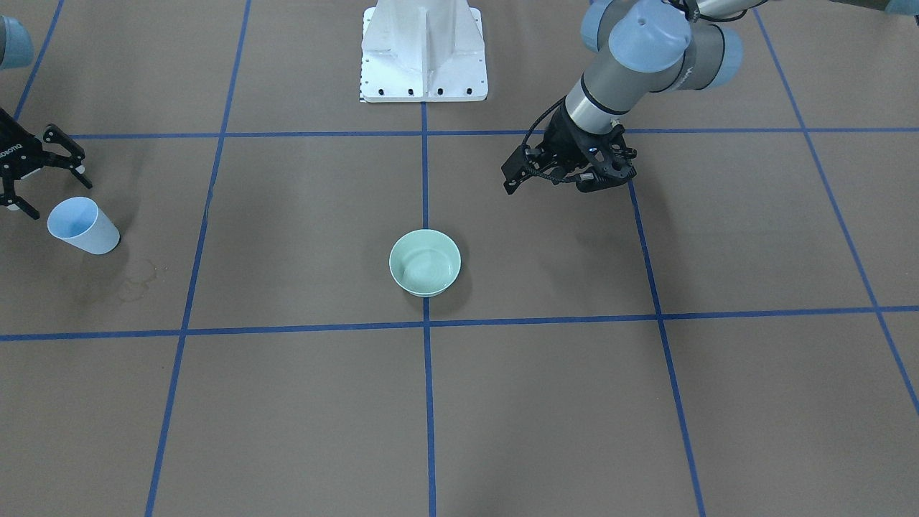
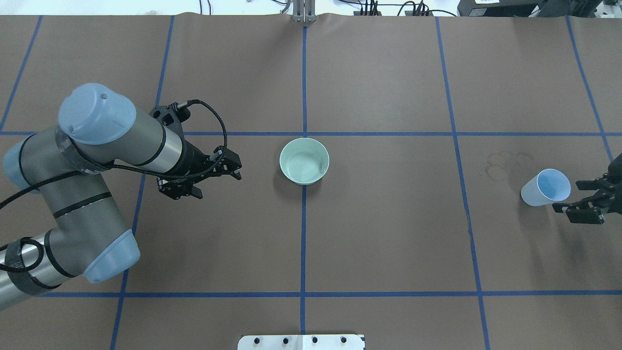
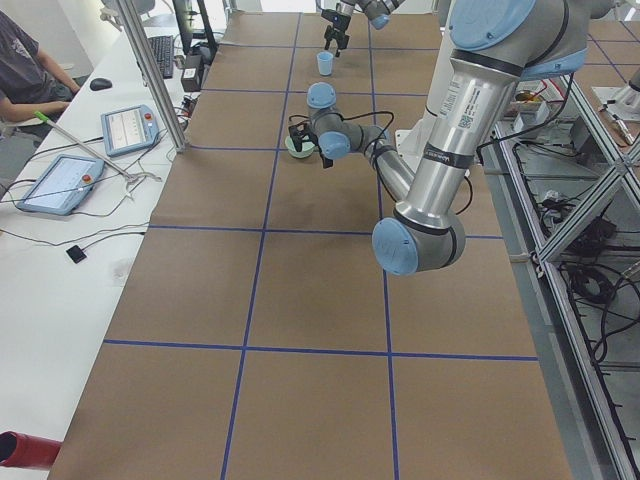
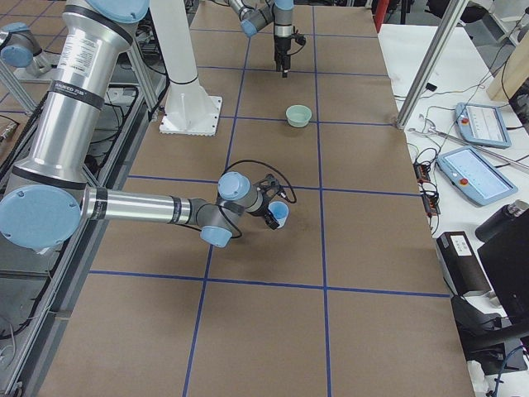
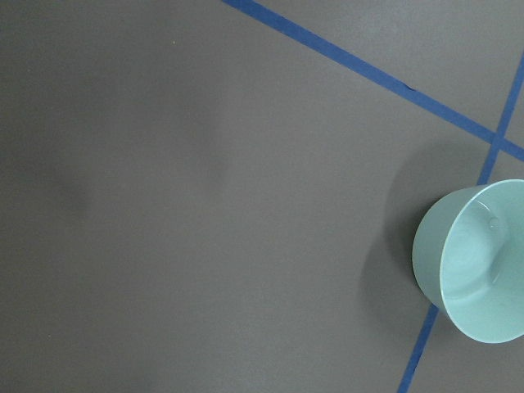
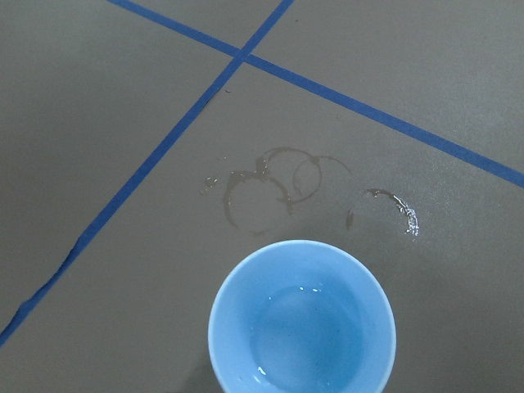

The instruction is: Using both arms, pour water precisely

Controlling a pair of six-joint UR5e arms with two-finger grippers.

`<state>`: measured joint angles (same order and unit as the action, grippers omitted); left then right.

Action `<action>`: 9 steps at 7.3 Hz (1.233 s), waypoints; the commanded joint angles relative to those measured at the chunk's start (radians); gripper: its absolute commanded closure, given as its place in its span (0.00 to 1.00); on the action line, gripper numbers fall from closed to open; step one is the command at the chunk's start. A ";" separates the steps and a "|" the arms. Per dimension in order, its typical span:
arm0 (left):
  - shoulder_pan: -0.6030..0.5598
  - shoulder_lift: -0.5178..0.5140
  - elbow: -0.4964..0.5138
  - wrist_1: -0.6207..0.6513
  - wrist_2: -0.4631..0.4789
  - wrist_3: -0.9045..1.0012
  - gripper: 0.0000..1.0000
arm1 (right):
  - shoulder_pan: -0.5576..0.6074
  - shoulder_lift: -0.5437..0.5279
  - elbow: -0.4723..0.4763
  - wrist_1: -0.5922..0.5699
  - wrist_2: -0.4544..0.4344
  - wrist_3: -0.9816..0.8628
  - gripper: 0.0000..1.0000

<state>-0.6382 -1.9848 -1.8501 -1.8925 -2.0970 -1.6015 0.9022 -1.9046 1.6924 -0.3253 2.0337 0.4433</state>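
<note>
— Water [image 6: 304, 332] is held in the blue cup [image 6: 225, 319], just beside the right tool [image 2: 576, 199], which is spread for grasping.
— And the left tool [image 2: 217, 183]?
— Spread too, poised near the green bowl [image 2: 304, 140], presumably to steady it.

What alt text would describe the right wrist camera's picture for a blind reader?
A light blue cup holding a little clear water stands on a brown table, seen from above. Beyond it lie wet water rings and crossing blue tape lines.
</note>
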 commanded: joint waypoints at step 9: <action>-0.001 -0.006 -0.003 0.001 0.000 0.000 0.00 | -0.059 0.005 -0.069 0.091 -0.075 0.026 0.03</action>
<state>-0.6383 -1.9917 -1.8514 -1.8914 -2.0969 -1.6015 0.8447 -1.9016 1.6281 -0.2391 1.9655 0.4665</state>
